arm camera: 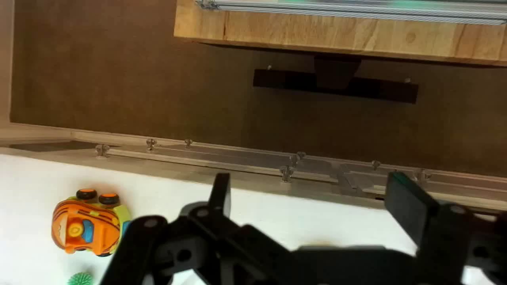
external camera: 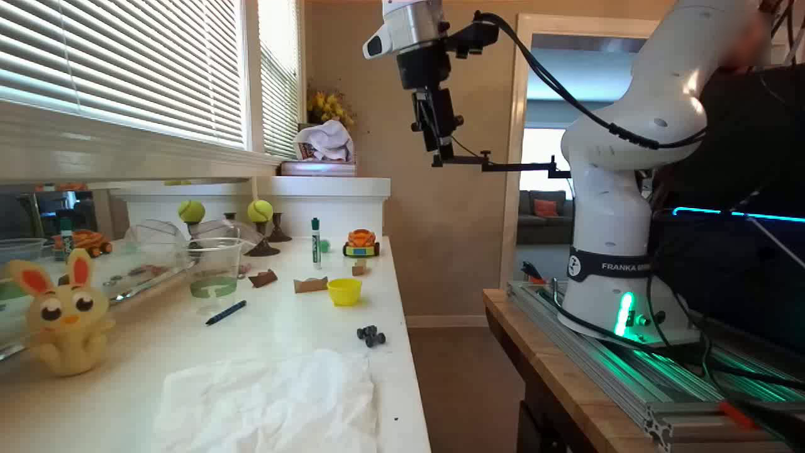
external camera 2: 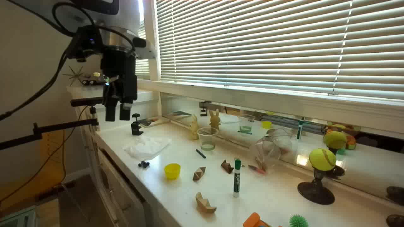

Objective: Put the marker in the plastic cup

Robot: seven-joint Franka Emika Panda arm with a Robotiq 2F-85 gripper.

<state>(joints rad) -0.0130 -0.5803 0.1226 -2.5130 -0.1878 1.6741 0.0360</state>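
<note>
The marker stands upright on the white counter, green cap up; the marker shows in both exterior views [external camera: 316, 244] [external camera 2: 236, 178]. The clear plastic cup stands upright nearer the mirrored wall, with a greenish tint at its bottom, also in both exterior views [external camera: 215, 267] [external camera 2: 207, 138]. Marker and cup are apart. My gripper [external camera: 442, 156] hangs high above the counter's edge, well away from both, and also shows in an exterior view [external camera 2: 117, 114]. In the wrist view my gripper [arm camera: 311, 194] has its fingers wide apart with nothing between them. Marker and cup are out of the wrist view.
A small yellow cup [external camera 2: 172, 171], a dark pen [external camera 2: 200, 154], brown angular pieces [external camera 2: 199, 173] and a clear bag [external camera 2: 270, 151] lie around the marker and cup. A toy car [arm camera: 91, 227], bunny [external camera: 66, 314], crumpled paper [external camera: 270, 402] and tennis balls on stands [external camera 2: 322, 160] surround them.
</note>
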